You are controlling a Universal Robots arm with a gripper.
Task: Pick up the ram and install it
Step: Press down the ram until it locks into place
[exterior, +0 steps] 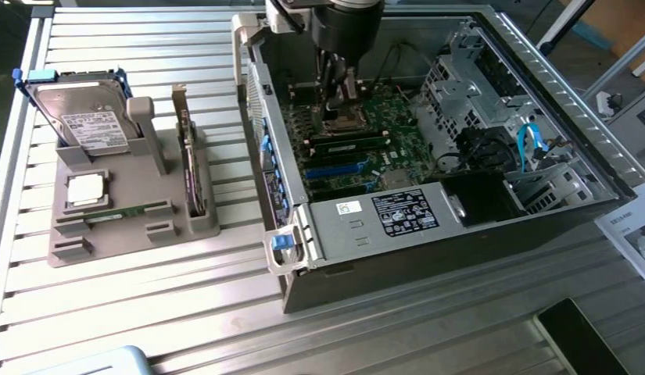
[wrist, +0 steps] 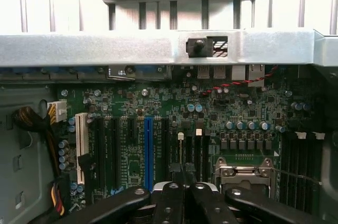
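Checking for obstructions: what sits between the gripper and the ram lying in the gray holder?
In the exterior view, the upright expansion card and the computer case's side wall stand between the gripper and the ram.

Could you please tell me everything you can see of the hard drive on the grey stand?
The hard drive is a silver metal box with a white label on its face, framed by a blue carrier. It stands on edge, leaning back, in a slot of the grey stand on the exterior view's left. Only the stand touches it.
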